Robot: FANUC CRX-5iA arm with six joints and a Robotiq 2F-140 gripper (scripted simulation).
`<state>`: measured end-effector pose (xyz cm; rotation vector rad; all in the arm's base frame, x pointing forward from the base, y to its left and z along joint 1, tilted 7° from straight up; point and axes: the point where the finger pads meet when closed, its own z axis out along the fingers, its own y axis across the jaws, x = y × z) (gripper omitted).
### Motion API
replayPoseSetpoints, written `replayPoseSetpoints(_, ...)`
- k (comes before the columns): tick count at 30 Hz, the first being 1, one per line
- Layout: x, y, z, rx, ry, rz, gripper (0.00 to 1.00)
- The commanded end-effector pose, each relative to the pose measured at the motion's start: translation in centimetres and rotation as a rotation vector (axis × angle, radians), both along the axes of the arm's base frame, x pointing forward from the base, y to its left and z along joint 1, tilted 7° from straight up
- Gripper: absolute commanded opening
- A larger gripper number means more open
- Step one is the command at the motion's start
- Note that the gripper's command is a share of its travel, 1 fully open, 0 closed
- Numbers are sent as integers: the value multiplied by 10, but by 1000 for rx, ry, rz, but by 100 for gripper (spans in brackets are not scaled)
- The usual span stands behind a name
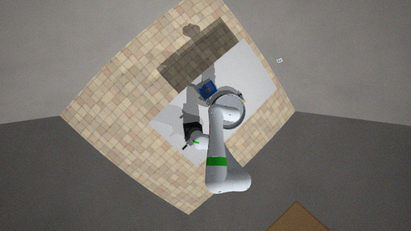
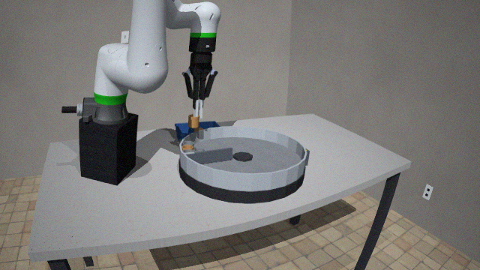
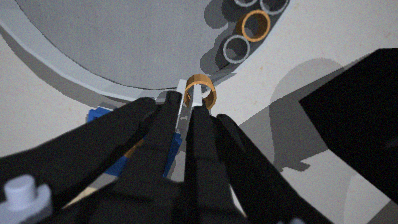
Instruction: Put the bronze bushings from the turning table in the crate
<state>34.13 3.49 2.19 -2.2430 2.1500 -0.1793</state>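
My gripper (image 2: 198,110) is shut on the wall of a bronze bushing (image 2: 193,121) and holds it in the air near the rim of the grey turning table (image 2: 241,159), on the side of the blue crate (image 2: 193,129). In the wrist view the held bronze bushing sits at my fingertips (image 3: 191,98), just outside the table's rim. On the turning table another bronze bushing (image 3: 255,25) stands among steel bushings (image 3: 236,48). It also shows in the exterior view (image 2: 187,148). The crate (image 3: 100,114) is mostly hidden behind my fingers. In the overhead view the crate (image 1: 207,90) holds one bronze bushing.
A grey bar (image 2: 211,154) and a dark hub (image 2: 243,156) lie inside the turning table. The black pedestal (image 2: 106,148) of the arm stands on the table to the left. The table's edge lies beyond the turning table on the right.
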Motion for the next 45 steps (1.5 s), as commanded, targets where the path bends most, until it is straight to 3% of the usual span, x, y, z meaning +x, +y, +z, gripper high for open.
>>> replayPoseSetpoints(1,16,68,-4,-12,-4,-6,0)
replayPoseSetpoints(7,29,133,-7,-12,-4,-6,0)
replayPoseSetpoints(9,29,133,-7,-12,-4,-6,0)
replayPoseSetpoints(11,37,169,-10,-12,-4,-6,0)
replayPoseSetpoints(17,44,204,-11,-12,-4,-6,0)
replayPoseSetpoints(45,46,211,-12,-12,-4,-6,0)
